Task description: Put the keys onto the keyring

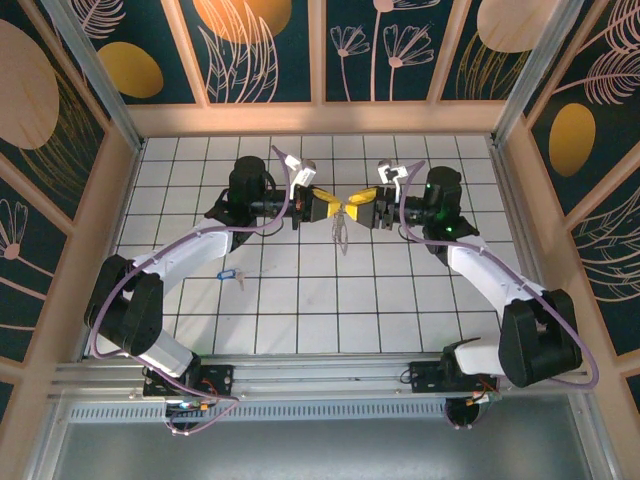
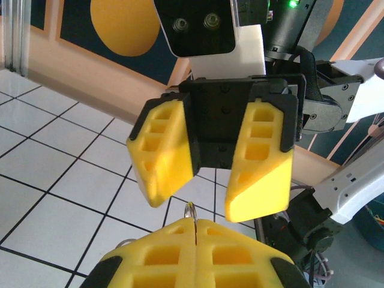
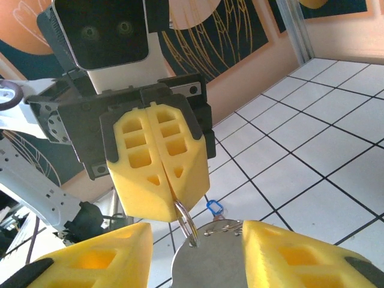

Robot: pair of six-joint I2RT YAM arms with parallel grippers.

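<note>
Since the keys lie loose on the tiles well to the left of the keyring and nearer the arm bases, we judge the step in hand to be securing the ring between both arms before any key is threaded.

Just left of the keyring, the left gripper has its yellow fingers pressed together on the thin metal loop. They pinch one short stretch of wire, so the rest of the loop juts out past the tips. A round silver tag sits against the keyring's free end.

Just right of the keyring, the right gripper faces the left one with its fingers apart, one on each side of the tag. We cannot tell whether either pad touches it.

To do this well, we think the right fingers should close squarely on the flat of the tag, not on the wire. The two wrists should also stay level, so the loop is not twisted out of the left pinch. The wire looks thin and slick, so a sideways tug would likely slip it. We would also leave the open span of the loop uncovered, since one arm must later let go and fetch the keys.
</note>
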